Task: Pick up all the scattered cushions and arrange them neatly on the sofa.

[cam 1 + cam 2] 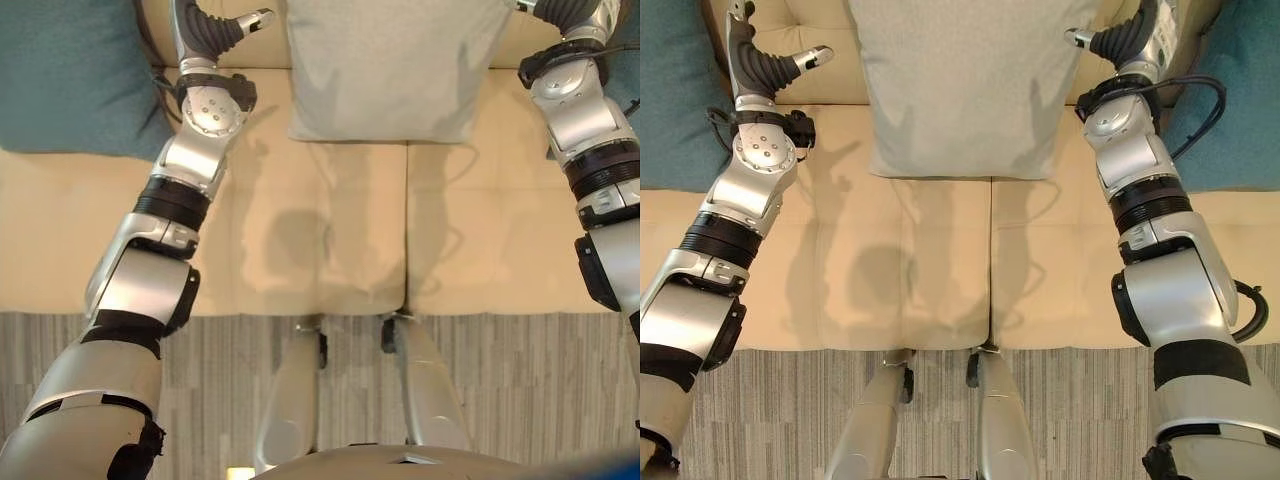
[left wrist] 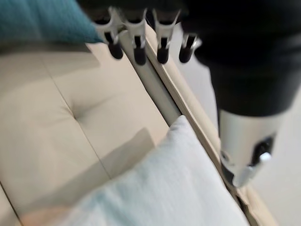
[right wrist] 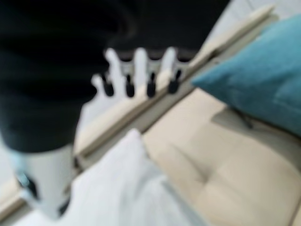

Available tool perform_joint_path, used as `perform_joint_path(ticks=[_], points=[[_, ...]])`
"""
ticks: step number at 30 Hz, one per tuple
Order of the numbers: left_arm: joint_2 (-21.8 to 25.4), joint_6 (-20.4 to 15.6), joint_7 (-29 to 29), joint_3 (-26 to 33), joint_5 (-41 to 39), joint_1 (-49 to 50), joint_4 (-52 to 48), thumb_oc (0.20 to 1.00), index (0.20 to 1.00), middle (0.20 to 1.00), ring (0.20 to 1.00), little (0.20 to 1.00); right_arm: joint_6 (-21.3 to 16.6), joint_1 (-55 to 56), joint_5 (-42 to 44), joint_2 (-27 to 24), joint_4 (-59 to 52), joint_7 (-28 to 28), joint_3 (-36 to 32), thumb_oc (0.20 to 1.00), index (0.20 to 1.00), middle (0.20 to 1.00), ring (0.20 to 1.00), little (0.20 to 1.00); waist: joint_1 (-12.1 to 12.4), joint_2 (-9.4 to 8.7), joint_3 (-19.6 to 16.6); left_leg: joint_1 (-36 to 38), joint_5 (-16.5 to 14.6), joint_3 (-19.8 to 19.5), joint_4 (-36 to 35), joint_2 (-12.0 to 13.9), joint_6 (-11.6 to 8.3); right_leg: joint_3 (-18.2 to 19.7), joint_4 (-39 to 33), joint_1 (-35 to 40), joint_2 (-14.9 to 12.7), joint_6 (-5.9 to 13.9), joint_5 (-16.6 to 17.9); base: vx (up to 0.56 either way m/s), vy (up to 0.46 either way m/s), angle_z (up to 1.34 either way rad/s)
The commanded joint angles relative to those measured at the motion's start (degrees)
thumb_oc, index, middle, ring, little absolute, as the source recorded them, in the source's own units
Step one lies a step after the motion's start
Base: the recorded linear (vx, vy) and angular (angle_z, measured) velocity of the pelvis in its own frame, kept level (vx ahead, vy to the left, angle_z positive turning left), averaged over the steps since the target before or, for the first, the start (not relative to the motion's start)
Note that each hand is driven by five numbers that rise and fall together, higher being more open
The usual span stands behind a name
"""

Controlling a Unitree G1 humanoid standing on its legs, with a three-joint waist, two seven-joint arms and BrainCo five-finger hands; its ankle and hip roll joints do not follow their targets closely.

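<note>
Grey cushion [image 1: 965,85] leans upright against the backrest at the centre of the cream sofa [image 1: 890,270]. Teal cushions sit to either side of it: one [image 1: 70,75] at the left end, one [image 1: 1230,110] at the right. Left hand [image 2: 136,37] and right hand [image 3: 136,70] flank the grey cushion, fingers straight and slack, apparently clear of the fabric.
</note>
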Motion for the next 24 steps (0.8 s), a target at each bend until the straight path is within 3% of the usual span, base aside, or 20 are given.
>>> perform_joint_path(ticks=[1,2,3,5,7,9,10,14,15,17,24], points=[[6.0,-0.8,-0.2,7.0,3.2,10.0,-3.0,1.000,1.000,1.000,1.000,1.000,-1.3,11.9,-0.2,-9.7,-5.6,-0.3,-4.7,1.000,1.000,1.000,1.000,1.000,0.1,-0.22,-4.4,4.2,-7.0,0.6,2.0,0.4,-1.63,1.1,-5.5,7.2,-2.3,5.55,-1.2,0.17,0.069,-0.02],[8.6,-1.8,-4.3,9.3,2.0,16.4,-4.9,1.000,1.000,1.000,1.000,1.000,-2.3,19.2,0.7,-13.0,-8.0,3.4,-6.8,1.000,1.000,1.000,1.000,1.000,0.1,-0.27,-5.5,6.4,-6.7,0.7,0.7,0.5,-1.74,1.0,-6.7,9.7,-2.1,5.75,-1.0,0.18,0.043,-0.02],[9.3,-2.0,-6.2,10.0,1.5,19.7,-6.2,1.000,1.000,1.000,1.000,1.000,-2.5,23.3,0.6,-13.6,-9.1,4.9,-8.2,1.000,1.000,1.000,1.000,1.000,0.1,-0.42,-6.0,7.6,-6.5,0.7,0.1,0.6,-1.79,0.8,-7.2,11.0,-2.1,5.84,-0.9,0.19,0.011,0.00],[11.1,-3.3,-12.7,15.2,1.3,35.2,-12.6,1.000,1.000,1.000,1.000,1.000,-4.4,39.4,0.7,-14.7,-13.0,10.3,-15.3,1.000,1.000,1.000,1.000,1.000,0.0,-0.56,-7.4,12.2,-6.0,0.5,-2.3,0.9,-1.77,0.1,-9.2,16.0,-2.4,6.29,-0.5,0.20,0.015,0.04],[6.9,-3.7,-17.8,19.1,0.1,49.0,-15.2,1.000,1.000,1.000,1.000,1.000,-6.0,51.4,-0.8,-12.3,-17.0,15.4,-18.7,1.000,1.000,1.000,1.000,1.000,0.1,-1.03,-8.6,16.5,-5.5,0.6,-4.0,0.9,-1.50,-0.4,-11.6,20.8,-2.9,6.78,0.2,0.17,0.027,0.02],[2.2,-3.0,-22.3,19.3,-1.4,57.6,-13.4,1.000,1.000,1.000,1.000,1.000,-6.6,58.6,-2.3,-9.0,-16.2,19.3,-20.0,1.000,1.000,1.000,1.000,1.000,0.2,-0.93,-9.8,20.7,-5.2,0.8,-6.2,1.2,-1.22,-0.9,-14.3,25.2,-3.0,7.18,0.6,0.15,0.037,-0.03],[-0.1,-2.0,-25.6,18.8,1.7,62.8,-10.2,1.000,1.000,1.000,1.000,1.000,-6.9,63.5,-4.7,-6.9,-15.2,22.1,-20.6,1.000,1.000,1.000,1.000,1.000,-0.1,-0.80,-11.1,23.5,-4.7,1.3,-8.0,1.4,-0.95,-0.8,-16.0,27.7,-2.8,7.52,1.0,0.12,0.069,-0.01],[-7.6,0.4,-27.6,16.4,7.4,66.6,8.2,1.000,1.000,1.000,1.000,1.000,-6.6,67.3,-7.3,2.2,-3.1,24.0,-17.0,1.000,1.000,1.000,1.000,1.000,-0.6,-0.99,-13.4,28.7,-4.4,2.7,-11.0,1.9,-0.38,0.4,-18.5,32.1,-2.1,8.00,1.1,0.03,0.047,-0.21],[-11.6,1.9,-26.6,15.0,9.5,65.8,20.1,1.000,1.000,1.000,1.000,1.000,-5.9,67.7,-6.6,7.6,4.5,25.0,-14.3,1.000,1.000,1.000,1.000,1.000,-1.0,-1.48,-14.8,30.7,-4.7,3.9,-12.0,1.9,-0.23,1.4,-19.5,33.3,-1.8,8.11,1.3,-0.05,0.028,-0.62],[-14.2,3.4,-26.8,13.0,13.1,65.6,29.9,1.000,1.000,1.000,1.000,1.000,-4.4,68.5,-8.2,12.5,14.2,26.1,-10.1,1.000,1.000,1.000,1.000,1.000,-0.6,-2.01,-16.1,32.9,-5.5,5.0,-12.4,1.6,0.21,2.4,-20.7,34.8,-2.0,8.34,1.8,-0.08,0.051,-0.58],[-15.9,4.0,-26.0,12.2,13.9,65.5,32.0,1.000,1.000,1.000,1.000,1.000,-2.7,69.0,-11.5,15.2,19.4,26.4,-7.6,1.000,1.000,1.000,1.000,1.000,0.0,-1.96,-15.5,33.9,-6.6,5.7,-11.7,-0.1,2.00,3.9,-19.2,34.1,-3.4,9.44,2.9,-0.11,0.098,-0.16]])
